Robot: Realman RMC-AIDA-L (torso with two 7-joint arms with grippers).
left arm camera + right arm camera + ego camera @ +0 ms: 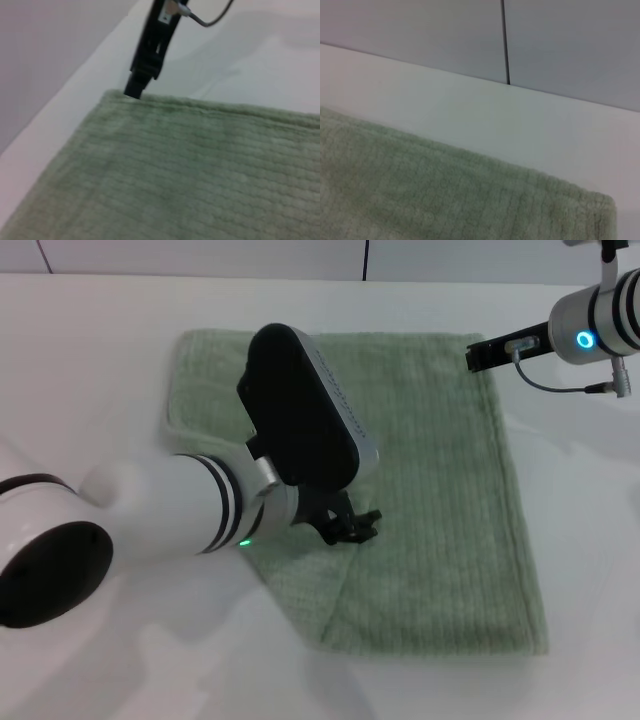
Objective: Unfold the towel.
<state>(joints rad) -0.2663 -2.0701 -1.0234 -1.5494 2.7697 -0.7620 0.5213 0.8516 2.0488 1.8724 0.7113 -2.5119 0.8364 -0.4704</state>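
One towel (440, 490) is seen, laid flat on the white worktop (90, 370): pale sage-green terry, ribbed in fine lines, with a hemmed border (one near corner is cut off slantwise by a fold). Two grippers are counted. The left gripper (350, 525) is set over the towel's near-middle, its dark fingers closed down at the cloth. The right gripper (478, 352) is placed at the towel's far right corner; its fingers are closed. No legible writing is found.
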